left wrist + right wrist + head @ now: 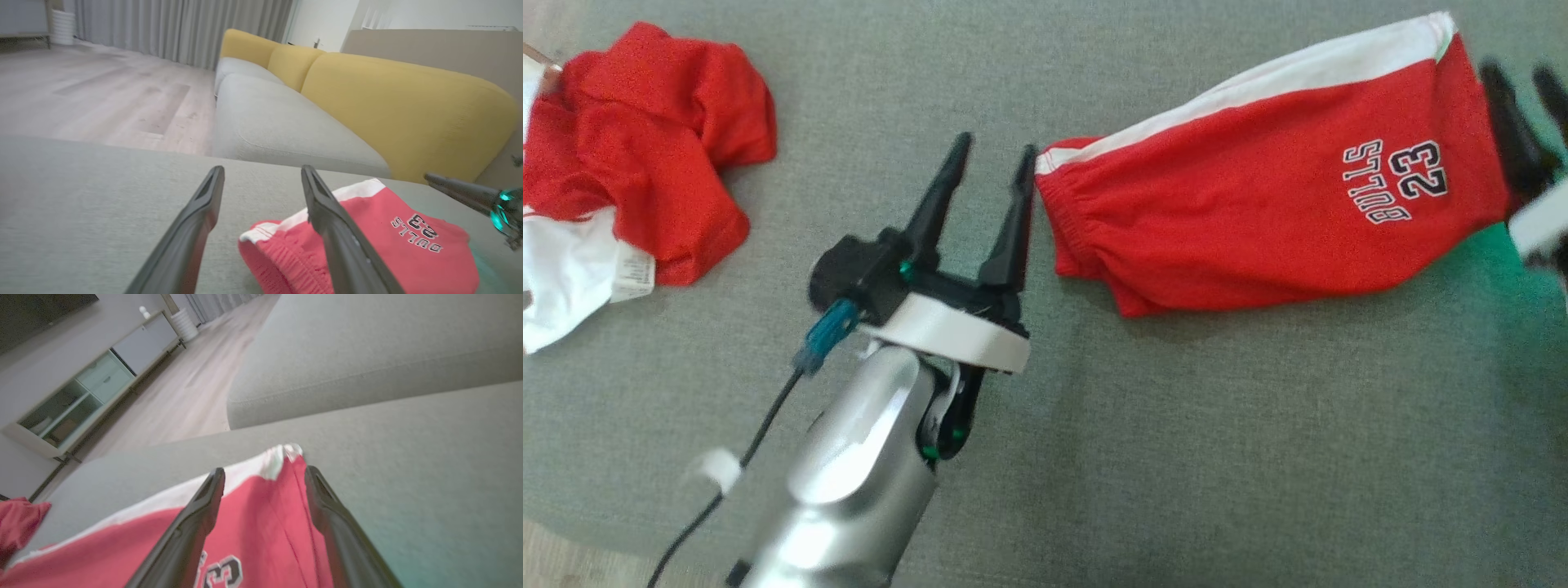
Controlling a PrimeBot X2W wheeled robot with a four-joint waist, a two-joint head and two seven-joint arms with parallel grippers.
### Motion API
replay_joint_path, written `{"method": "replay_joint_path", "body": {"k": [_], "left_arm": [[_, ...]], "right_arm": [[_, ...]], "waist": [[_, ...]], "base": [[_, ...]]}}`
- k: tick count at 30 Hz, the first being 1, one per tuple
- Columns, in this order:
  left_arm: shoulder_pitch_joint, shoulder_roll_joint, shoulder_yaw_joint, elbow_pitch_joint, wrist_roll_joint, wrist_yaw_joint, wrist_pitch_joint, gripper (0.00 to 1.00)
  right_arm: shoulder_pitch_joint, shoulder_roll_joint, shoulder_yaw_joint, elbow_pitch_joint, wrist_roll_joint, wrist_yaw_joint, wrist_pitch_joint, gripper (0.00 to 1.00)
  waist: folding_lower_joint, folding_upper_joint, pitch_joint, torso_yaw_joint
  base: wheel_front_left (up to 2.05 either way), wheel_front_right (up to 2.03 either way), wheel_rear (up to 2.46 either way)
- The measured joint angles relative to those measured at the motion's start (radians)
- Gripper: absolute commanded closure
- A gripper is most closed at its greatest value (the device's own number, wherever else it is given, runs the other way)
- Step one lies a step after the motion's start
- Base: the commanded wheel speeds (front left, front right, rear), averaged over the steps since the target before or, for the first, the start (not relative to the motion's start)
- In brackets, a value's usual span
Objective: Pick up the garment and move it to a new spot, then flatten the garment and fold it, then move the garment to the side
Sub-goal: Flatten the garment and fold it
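Note:
The garment, red shorts (1258, 212) with a white side stripe and "BULLS 23" printed on them, lies folded flat on the grey cushioned surface (1176, 449). My left gripper (996, 151) stands open just left of the elastic waistband end, its right finger almost touching the cloth. The left wrist view shows the left gripper (261, 171) with nothing between its fingers and the shorts (388, 228) to its right. At the shorts' far right end my right gripper (1521, 77) is blurred. In its own wrist view the right gripper (263, 473) is open, fingers spread above the shorts (261, 522).
A second crumpled red and white garment (645, 147) lies at the left of the surface. Beyond the surface stands a sofa with grey seat (286, 130) and yellow back (408, 110). A wooden floor (102, 102) and a low cabinet (81, 392) lie further off.

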Motion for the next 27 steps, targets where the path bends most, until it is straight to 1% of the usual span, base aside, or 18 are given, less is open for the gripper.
{"method": "replay_joint_path", "body": {"k": [3, 5, 7, 10, 14, 16, 19, 20, 21, 22, 24, 27], "left_arm": [[0.064, 0.0, 0.057, -0.075, 0.108, 0.054, 0.0, 0.0], [0.115, 0.0, 0.078, -0.141, 0.196, 0.103, 0.0, 0.0], [0.17, 0.001, 0.084, -0.2, 0.28, 0.151, 0.0, 0.0], [0.25, 0.001, 0.082, -0.265, 0.354, 0.203, 0.0, 0.0], [0.319, 0.003, 0.071, -0.314, 0.42, 0.241, 0.0, 0.0], [0.336, 0.003, 0.062, -0.329, 0.437, 0.249, 0.0, 0.0], [0.351, 0.004, 0.049, -0.346, 0.441, 0.254, 0.0, 0.0], [0.354, 0.004, 0.05, -0.347, 0.441, 0.258, 0.0, 0.0], [0.355, 0.004, 0.051, -0.346, 0.441, 0.258, 0.0, 0.0], [0.356, 0.004, 0.052, -0.347, 0.441, 0.258, 0.0, 0.0], [0.363, 0.004, 0.061, -0.346, 0.441, 0.265, 0.0, 0.0], [0.379, 0.005, 0.086, -0.343, 0.458, 0.264, 0.0, 0.0]], "right_arm": [[0.066, -0.027, 0.013, 0.05, -0.018, 0.0, -0.026, 0.0], [0.088, -0.033, 0.013, 0.091, -0.034, 0.0, -0.044, 0.0], [0.087, -0.035, 0.014, 0.129, -0.058, 0.0, -0.053, 0.0], [0.067, -0.035, 0.016, 0.181, -0.09, 0.0, -0.058, 0.0], [0.029, -0.033, 0.016, 0.266, -0.137, 0.0, -0.059, 0.0], [0.012, -0.031, 0.016, 0.311, -0.157, 0.0, -0.056, 0.0], [0.0, -0.019, 0.025, 0.37, -0.171, 0.0, -0.019, 0.01], [-0.006, -0.009, 0.024, 0.383, -0.172, 0.0, -0.008, 0.3], [-0.014, -0.002, 0.025, 0.396, -0.172, 0.0, -0.001, 0.69], [-0.023, 0.005, 0.028, 0.408, -0.176, 0.0, 0.006, 1.0], [-0.034, 0.03, 0.03, 0.43, -0.175, 0.0, 0.01, 1.0], [-0.035, 0.078, 0.032, 0.451, -0.162, 0.0, -0.013, 1.0]], "waist": [[-0.0001, 0.0, -0.026, 0.007], [-0.0002, 0.0, -0.038, 0.019], [-0.0001, 0.0, -0.046, 0.036], [-0.0001, 0.0, -0.054, 0.063], [-0.0001, 0.0, -0.06, 0.101], [-0.0001, 0.0, -0.062, 0.117], [0.0, 0.0, -0.064, 0.137], [0.0001, 0.0, -0.067, 0.14], [0.0, 0.0, -0.071, 0.14], [0.0, 0.0, -0.075, 0.139], [0.0001, 0.0, -0.085, 0.13], [0.0, 0.0, -0.104, 0.103]], "base": [[0.0, 0.0, 0.0], [0.0, 0.0, 0.0], [0.0, 0.0, 0.0], [0.0, 0.0, 0.0], [0.0, 0.0, 0.0], [0.0, 0.0, 0.0], [0.0, 0.0, 0.0], [0.0, 0.0, 0.0], [0.0, 0.0, 0.0], [0.0, 0.0, 0.0], [0.0, 0.0, 0.0], [0.0, 0.0, 0.0]]}}
